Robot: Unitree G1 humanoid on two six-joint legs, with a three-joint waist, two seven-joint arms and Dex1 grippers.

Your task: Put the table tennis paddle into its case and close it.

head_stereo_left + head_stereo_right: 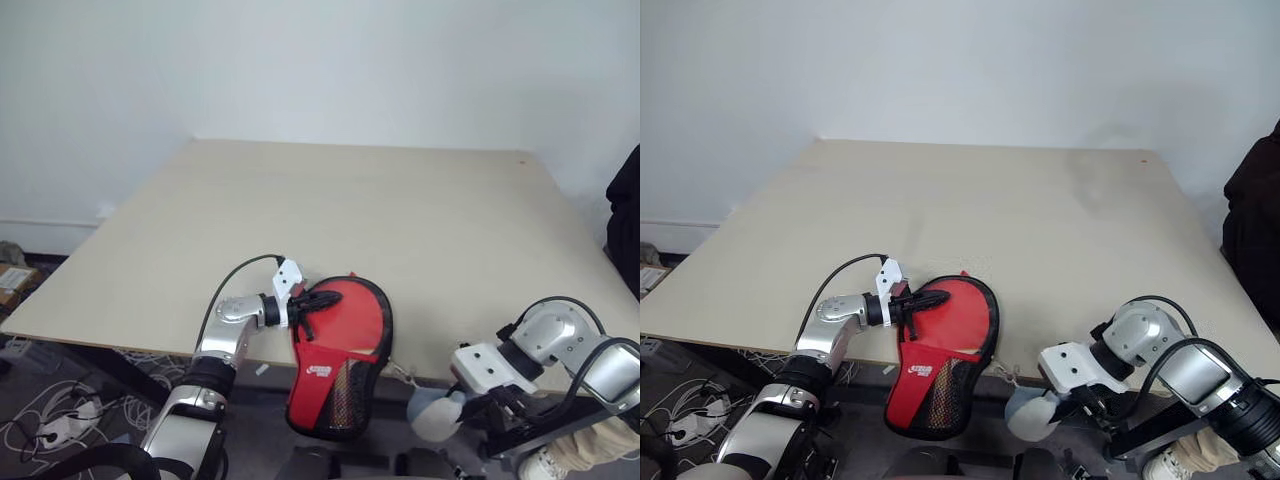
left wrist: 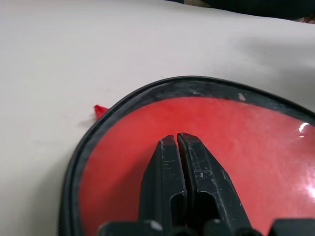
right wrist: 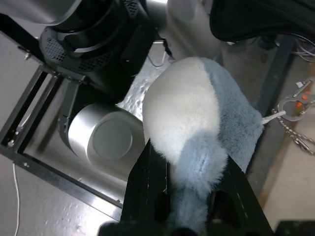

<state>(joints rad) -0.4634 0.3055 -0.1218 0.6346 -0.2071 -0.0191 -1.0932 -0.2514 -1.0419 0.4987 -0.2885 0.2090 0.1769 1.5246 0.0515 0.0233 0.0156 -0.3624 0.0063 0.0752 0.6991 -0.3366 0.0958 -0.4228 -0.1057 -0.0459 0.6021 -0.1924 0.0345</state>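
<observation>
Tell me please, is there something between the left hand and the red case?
Nothing visible. The left hand, fingers shut, lies directly over the red case at the near table edge. The right hand grips a fluffy charm off to the side.

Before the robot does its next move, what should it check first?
1. Case on the table: not ok, its lower end hangs over the front edge.
2. Left claw shut and resting on the case: ok.
3. Right claw holding the fluffy charm: ok.
4. Charm's chain unsnagged: cannot tell.
5. Paddle fully inside: cannot tell.
6. Zip closed: cannot tell.
</observation>
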